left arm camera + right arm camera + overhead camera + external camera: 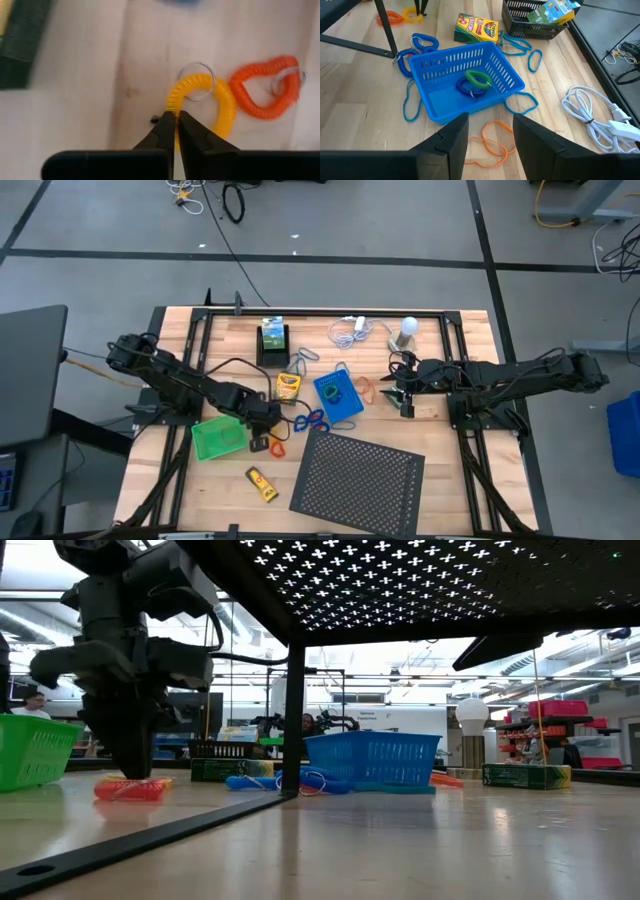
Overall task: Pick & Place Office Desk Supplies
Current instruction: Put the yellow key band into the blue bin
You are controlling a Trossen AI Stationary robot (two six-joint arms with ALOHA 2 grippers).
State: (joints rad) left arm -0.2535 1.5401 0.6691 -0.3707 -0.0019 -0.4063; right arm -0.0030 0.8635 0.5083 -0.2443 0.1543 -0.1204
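A yellow coiled loop point(220, 102) with a metal key ring lies on the table beside an orange coiled loop point(265, 87), just right of the green tray point(218, 438). My left gripper point(176, 122) points steeply down and is shut on the yellow loop; in the low view it point(130, 768) stands on the loops point(130, 788). My right gripper point(490, 125) hangs open over the table's right half, above thin orange bands point(490, 140) and facing the blue tray point(465, 82), which holds a green and a blue coil. My left gripper pinches the yellow loop's coil on the arc point(172, 106) farthest from the orange loop, between its two fingertips. The fingers come from above, pointing steeply down, and lie across the coil. The loop lies flat on the table, its key ring at the arc next to the pinched one.
A crayon box point(288, 386) and a black tray point(273, 345) sit behind the loops, blue loops point(312, 420) to their right. A yellow tube point(262, 483) and a large black perforated sheet point(355, 475) lie near the front edge. A white cable point(350, 332) and bulb point(407, 328) are at the far side.
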